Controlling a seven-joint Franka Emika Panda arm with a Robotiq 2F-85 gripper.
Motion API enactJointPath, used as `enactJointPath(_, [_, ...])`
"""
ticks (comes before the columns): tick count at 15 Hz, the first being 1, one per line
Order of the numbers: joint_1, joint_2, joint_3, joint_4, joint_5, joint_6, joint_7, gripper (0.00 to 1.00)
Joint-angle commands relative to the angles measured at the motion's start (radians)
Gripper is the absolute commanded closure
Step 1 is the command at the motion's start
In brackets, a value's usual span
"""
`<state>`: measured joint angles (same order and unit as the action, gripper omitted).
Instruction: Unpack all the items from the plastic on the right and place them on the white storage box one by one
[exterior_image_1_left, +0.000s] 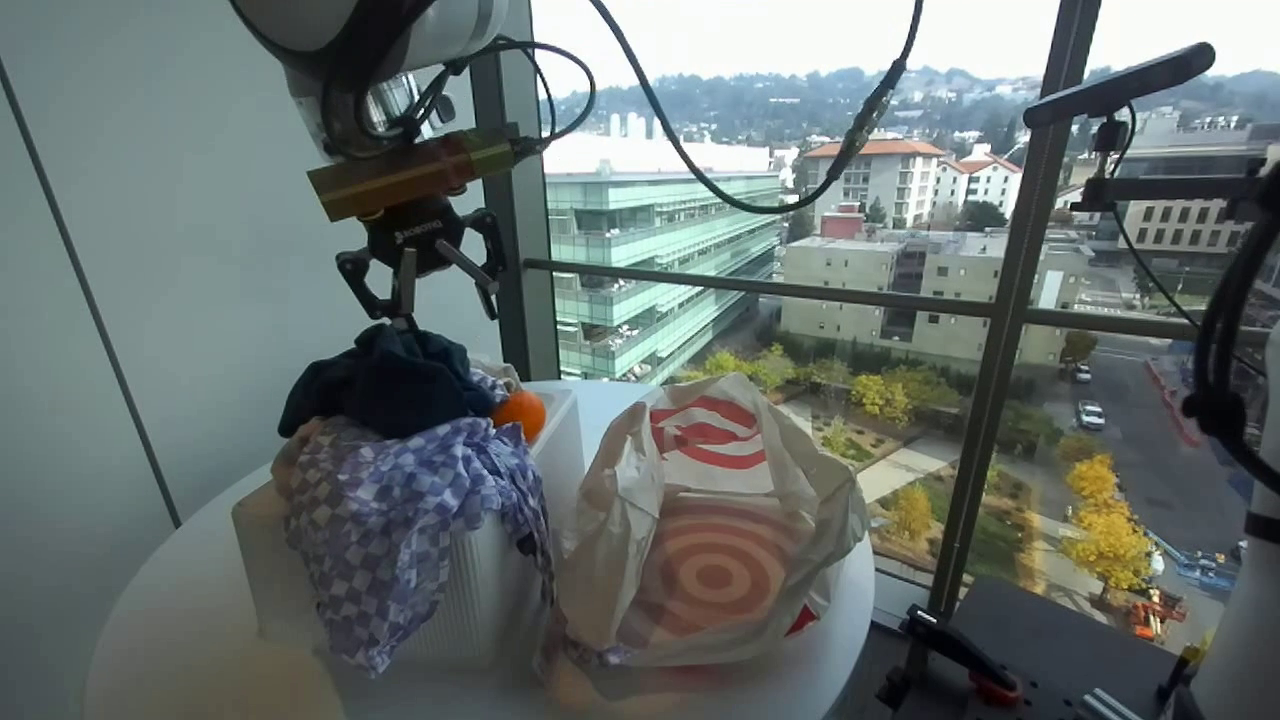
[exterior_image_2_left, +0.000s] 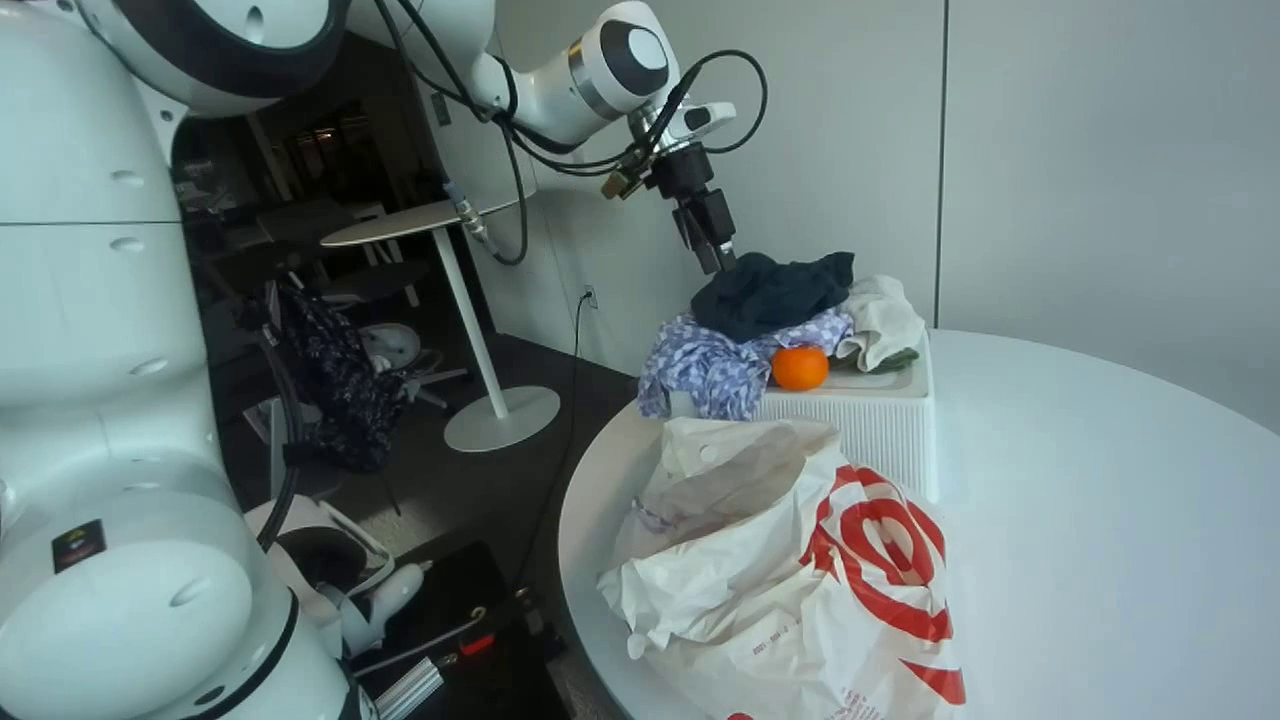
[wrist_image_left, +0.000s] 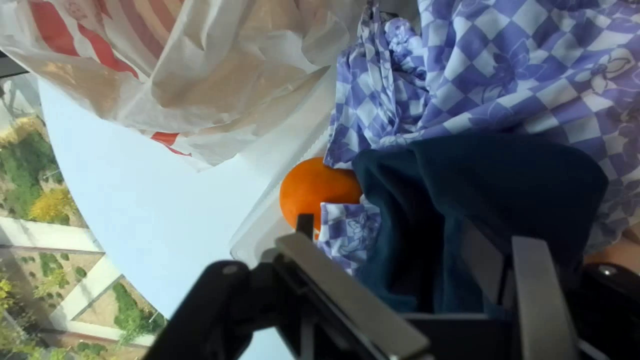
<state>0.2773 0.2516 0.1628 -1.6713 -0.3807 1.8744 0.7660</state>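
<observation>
The white plastic bag (exterior_image_1_left: 720, 570) with red print stands open beside the white storage box (exterior_image_2_left: 890, 440); in an exterior view its mouth (exterior_image_2_left: 745, 480) shows, but its depths are hidden. On the box lie a purple checked cloth (exterior_image_1_left: 400, 520) draped over the front, a dark teal cloth (exterior_image_2_left: 770, 295) bunched on top of it, an orange (exterior_image_2_left: 799, 368) at the edge, and a pale cloth (exterior_image_2_left: 882, 315) with something green (exterior_image_2_left: 895, 362) beneath. My gripper (exterior_image_1_left: 445, 300) is open and empty, just above the teal cloth. In the wrist view the teal cloth (wrist_image_left: 485, 175) lies between and beyond the fingers.
The box and bag stand on a round white table (exterior_image_2_left: 1080, 480). A wall (exterior_image_1_left: 150, 250) is close behind the box, and a window is beyond the bag. A cable (exterior_image_1_left: 740, 205) hangs from the arm. A camera on a stand (exterior_image_1_left: 1120, 85) is at one side.
</observation>
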Motion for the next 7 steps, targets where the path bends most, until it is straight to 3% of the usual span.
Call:
enactJointPath(1, [0.0, -0.145, -0.008, -0.038, 0.049, -0.146, 0.026, 0.0])
enactJointPath(4, [-0.034, -0.219, -0.004, -0.047, 0.147, -0.277, -0.007, 0.0])
enactJointPath(7, [-0.074, -0.274, -0.013, -0.079, 0.234, -0.316, -0.049, 0.0])
